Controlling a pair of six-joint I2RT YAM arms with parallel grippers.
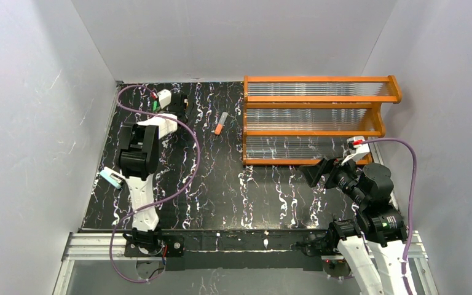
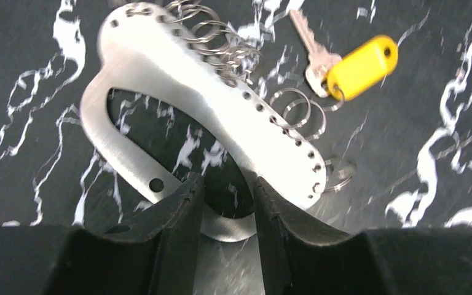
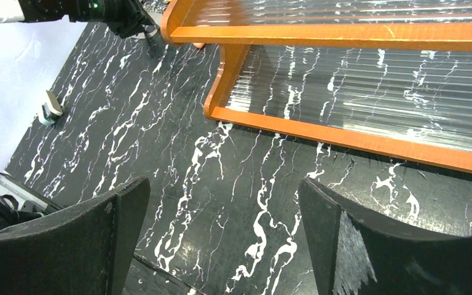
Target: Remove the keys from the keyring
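Lying flat on the black marbled surface [image 2: 31, 92], the keyring [image 2: 160, 67] shows its big open centre and a row of small split rings [image 2: 221, 43] along one edge. It is at the far left of the surface, under the left arm. The yellow key [image 2: 359, 66] rests just beside these rings, its silvery blade pointing away. I cannot tell if it is linked to one of them or already free. A green key tag I find beside the left tool in the top view.

The left tool [image 2: 224, 190] stands over the near end of the keyring, with one finger on each side of the curved metal band. Whether it really pinches the metal, I cannot tell. The right tool [image 3: 221, 233] is spread wide with nothing inside, and it is well apart from the keyring, near the orange rack [image 1: 319, 120]. An orange-and-grey stick [image 1: 220, 123] lies between the rack and the left arm.

In my judgement the danger is slipping. The band is flat, smooth and thin, so a weak hold may let it slide out or turn. If the keyring is pulled alone, the rings may tangle and drag the yellow key with them. Nothing is holding the key.
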